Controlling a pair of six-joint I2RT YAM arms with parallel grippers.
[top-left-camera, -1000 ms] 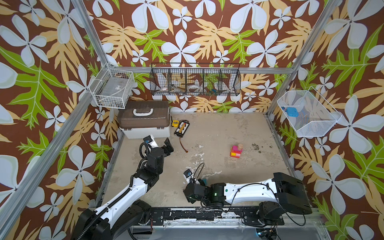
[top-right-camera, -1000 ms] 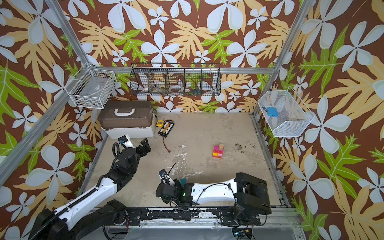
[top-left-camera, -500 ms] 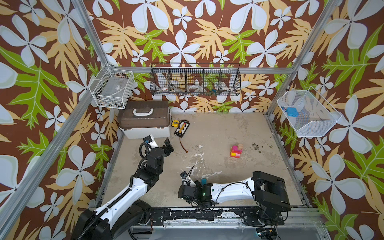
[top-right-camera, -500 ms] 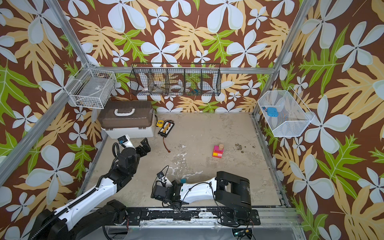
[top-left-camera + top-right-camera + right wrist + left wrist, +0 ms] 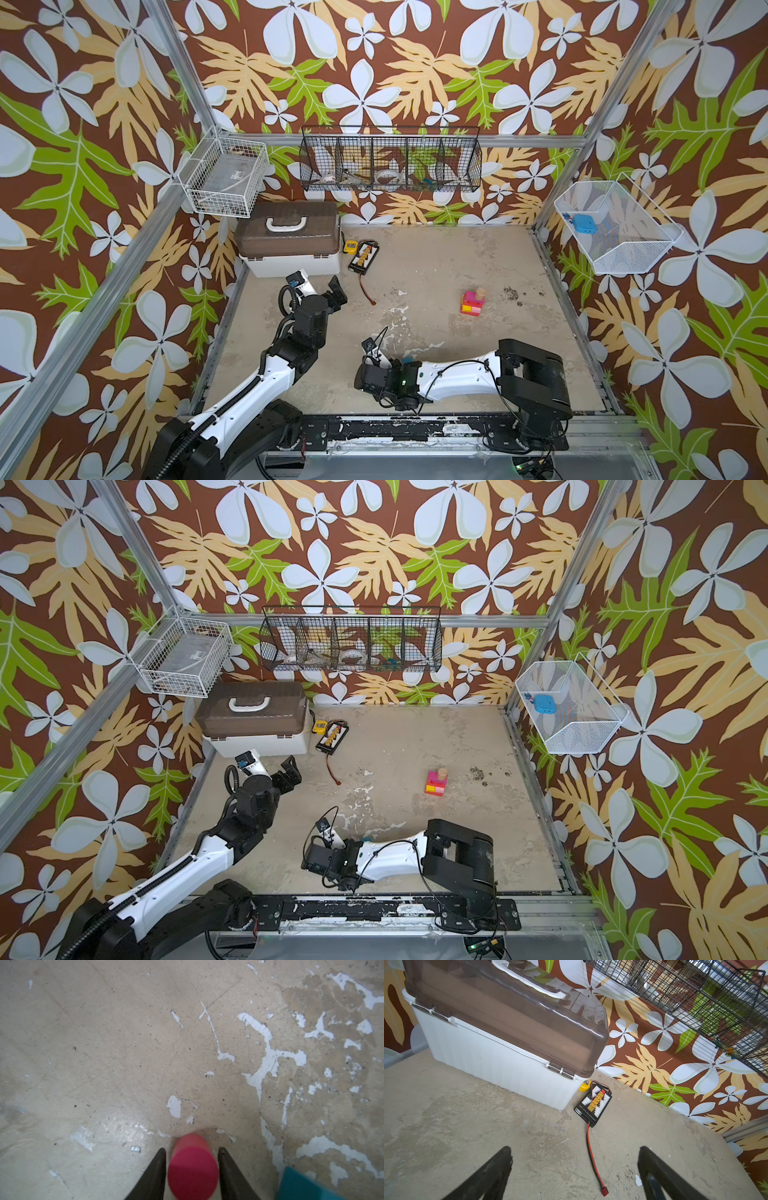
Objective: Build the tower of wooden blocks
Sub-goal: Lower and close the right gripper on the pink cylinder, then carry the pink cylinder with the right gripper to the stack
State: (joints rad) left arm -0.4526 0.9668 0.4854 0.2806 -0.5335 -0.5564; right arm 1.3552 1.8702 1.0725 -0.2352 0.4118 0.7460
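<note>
- Magenta cylinder (image 5: 193, 1169): one of the wood blocks, seen end-on in the right wrist view. Its far end meets the worn beige table (image 5: 104, 1053). It stands near the front edge, well apart from the tower.
- Right gripper (image 5: 192, 1150): pointed down at the table. Its two black fingers (image 5: 153, 1176) flank the cylinder, each just beside one side of it. Whether they press on it or leave a sliver of gap cannot be told.
- Teal block (image 5: 307, 1184): lies on the table near the right gripper, outside its fingers.
- Tower (image 5: 471, 302): a short stack on the right half of the table, with a magenta cube on top and red, yellow and orange faces below.
- Tan cylinder (image 5: 481, 292): sits at the tower's far upper corner. Whether it rests on the stack or stands behind it cannot be told.
- Left gripper (image 5: 574, 1167): jaws spread wide with nothing between them, held above bare table in front of the storage box.
- Storage box (image 5: 500, 1068): white base and brown translucent lid, in the back left corner.
- Connector board (image 5: 593, 1103): black, just beside the box. A red-and-black lead runs from it across the table.
</note>
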